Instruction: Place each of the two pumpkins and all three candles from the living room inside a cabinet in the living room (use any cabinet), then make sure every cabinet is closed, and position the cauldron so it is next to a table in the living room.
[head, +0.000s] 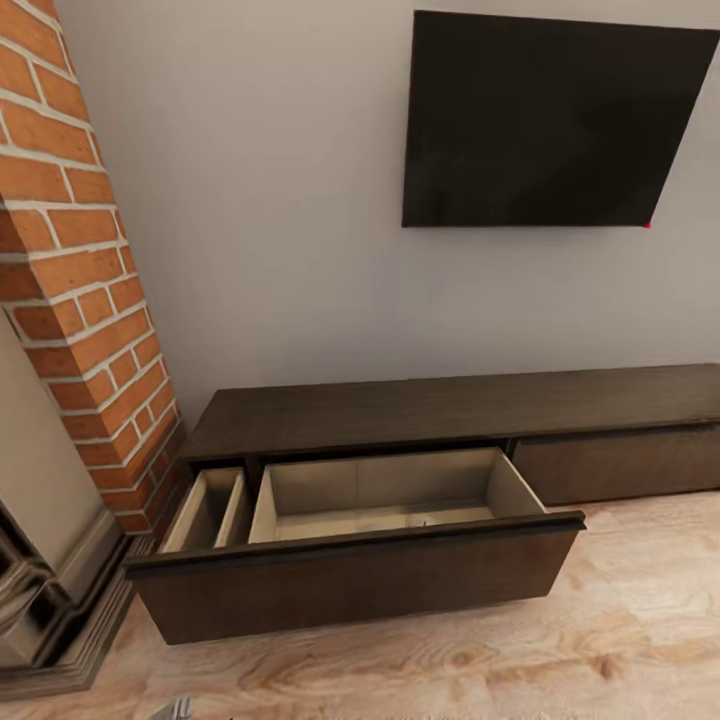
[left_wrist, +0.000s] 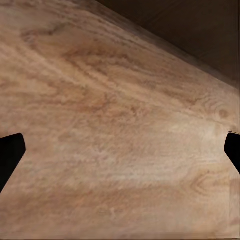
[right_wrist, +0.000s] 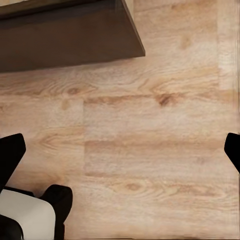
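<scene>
One cabinet (head: 400, 420) (one drawer (head: 360, 560) open), one television (head: 550, 120).

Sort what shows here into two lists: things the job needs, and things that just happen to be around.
Job things:
- cabinet, its big drawer pulled open, nothing visible inside
- left pincer, open
- right pincer, open

Just around:
- brick fireplace
- wall TV
- wooden floor

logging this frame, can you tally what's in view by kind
cabinet, one drawer pulled open: 1
wall-mounted television: 1
red brick fireplace: 1
left gripper, fingers apart: 1
right gripper, fingers apart: 1
total: 5
</scene>
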